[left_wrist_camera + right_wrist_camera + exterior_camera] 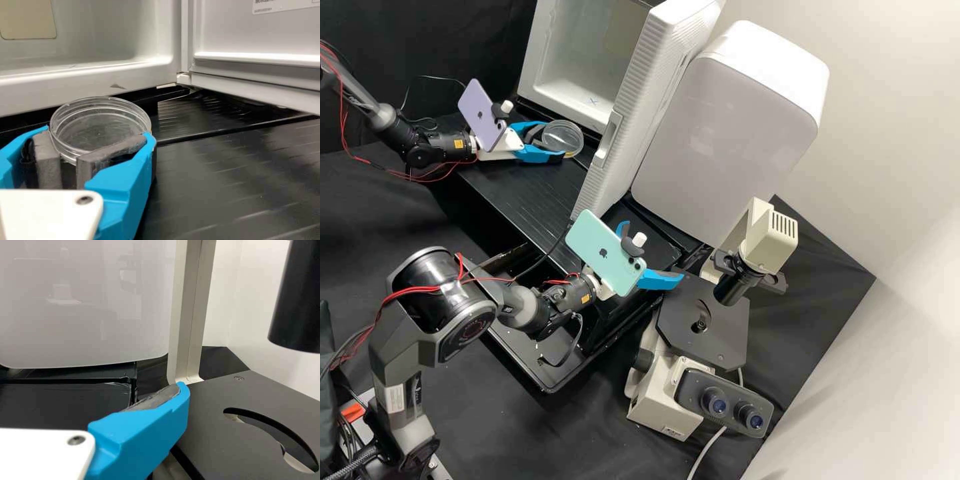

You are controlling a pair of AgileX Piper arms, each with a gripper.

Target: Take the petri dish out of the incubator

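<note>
A clear round petri dish is held just in front of the open white incubator, above the black shelf. My left gripper is shut on the dish, its grey pads pressing the dish's near rim. The incubator door stands swung open to the right. My right gripper is open and empty, hovering at the edge of the microscope stage.
A large white box-shaped device stands right of the open door. A microscope with a black stage and two eyepieces sits at the front right. Black cloth covers the bench around the shelf.
</note>
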